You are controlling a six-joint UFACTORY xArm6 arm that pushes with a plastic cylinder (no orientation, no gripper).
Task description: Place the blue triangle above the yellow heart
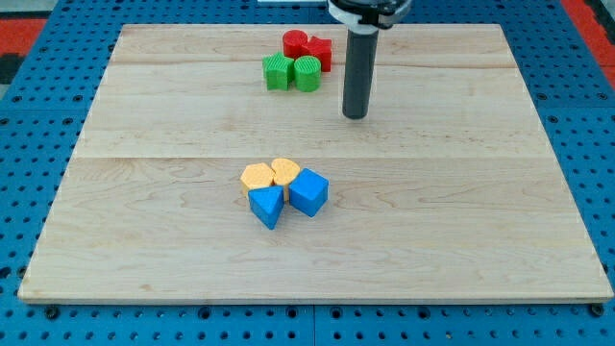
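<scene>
eight blocks sit on the wooden board in two tight clusters. near the view's middle, slightly toward the bottom, the blue triangle lies at the lower left of its cluster, touching the yellow hexagon above it and the blue cube at its right. the yellow heart sits just right of the yellow hexagon, touching it, with the blue cube against its lower right side. so the blue triangle lies below the yellow heart in the view, a little to the left.

at the view's top, a second cluster holds a red cylinder and another red block whose shape i cannot make out, with two green blocks just below them: a ridged green block on the left and a rounded green block on the right, touching each other.

my tip rests on bare board to the right of the green pair and slightly lower, apart from them, and well above the blue and yellow cluster. the rod carries no jaws and touches no block.
</scene>
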